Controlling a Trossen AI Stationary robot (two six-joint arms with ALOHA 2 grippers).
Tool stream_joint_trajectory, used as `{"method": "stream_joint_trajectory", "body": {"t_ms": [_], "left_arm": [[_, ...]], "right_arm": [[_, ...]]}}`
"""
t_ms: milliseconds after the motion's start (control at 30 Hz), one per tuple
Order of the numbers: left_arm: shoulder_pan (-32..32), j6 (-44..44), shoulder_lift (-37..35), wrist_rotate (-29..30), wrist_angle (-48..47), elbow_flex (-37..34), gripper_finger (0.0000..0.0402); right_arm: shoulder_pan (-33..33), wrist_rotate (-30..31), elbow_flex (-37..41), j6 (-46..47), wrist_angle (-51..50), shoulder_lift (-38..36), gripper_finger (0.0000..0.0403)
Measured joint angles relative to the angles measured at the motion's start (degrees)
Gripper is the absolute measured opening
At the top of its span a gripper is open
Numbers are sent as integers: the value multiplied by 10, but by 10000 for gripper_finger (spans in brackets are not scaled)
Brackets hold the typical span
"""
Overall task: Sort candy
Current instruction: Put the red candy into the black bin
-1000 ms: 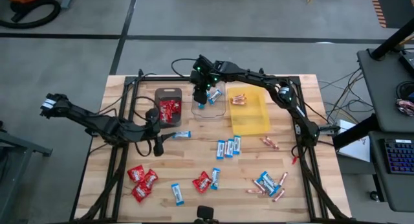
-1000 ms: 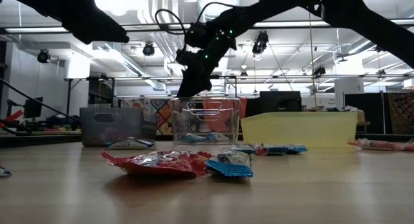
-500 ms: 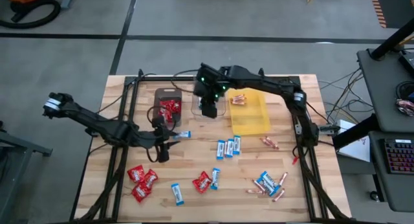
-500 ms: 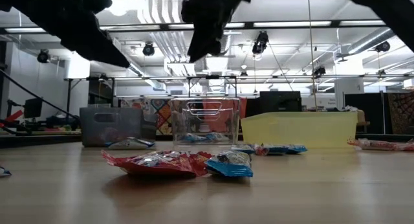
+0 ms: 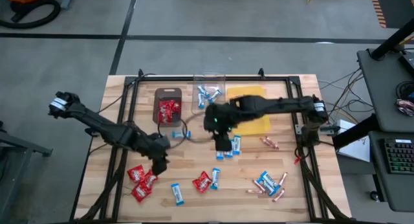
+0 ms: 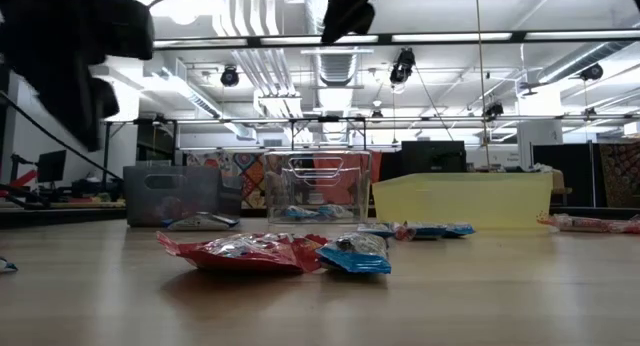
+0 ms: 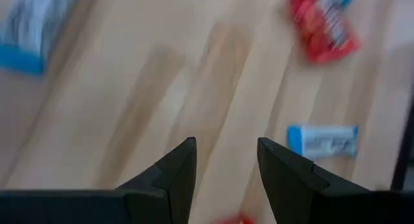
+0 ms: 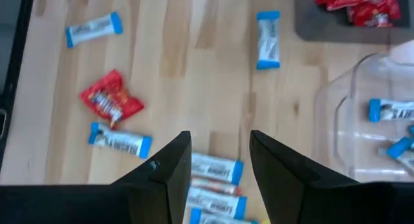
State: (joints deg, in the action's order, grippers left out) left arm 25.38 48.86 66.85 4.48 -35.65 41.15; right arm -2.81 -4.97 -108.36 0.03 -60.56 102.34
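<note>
High view: the right gripper hangs over the middle of the table with a cluster of blue-and-white bars directly beneath it. Its fingers stand apart with nothing between them, and the right wrist view shows those bars just past the fingertips, so my guess is that it is lining up over them for a pick.

The left gripper hovers lower on the table's left half, also parted and empty. A group of red packets lies just beside it, and a lone blue-and-white bar sits a little farther out, probably its next targets.

Beyond the right gripper stand three trays, one per kind of candy. The dark tray holds red packets, the clear tray holds blue-and-white bars, and the yellow tray is partly covered by the arm. Pinkish sticks lie loose on the far side of the right gripper, near more bars.

No printing on any wrapper can be read.
</note>
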Motion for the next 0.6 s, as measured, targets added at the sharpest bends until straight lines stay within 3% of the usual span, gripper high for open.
{"method": "stream_joint_trajectory", "body": {"t_ms": [200, 367, 600], "left_arm": [[76, 118, 97, -1, -131, 90, 147], [119, 182, 171, -11, -159, 138, 156], [145, 231, 253, -41, -174, 160, 203]], "right_arm": [[-45, 12, 52, 35, 36, -29, 148], [-64, 24, 79, 50, 42, -40, 148], [-72, 26, 81, 57, 42, -41, 148]]}}
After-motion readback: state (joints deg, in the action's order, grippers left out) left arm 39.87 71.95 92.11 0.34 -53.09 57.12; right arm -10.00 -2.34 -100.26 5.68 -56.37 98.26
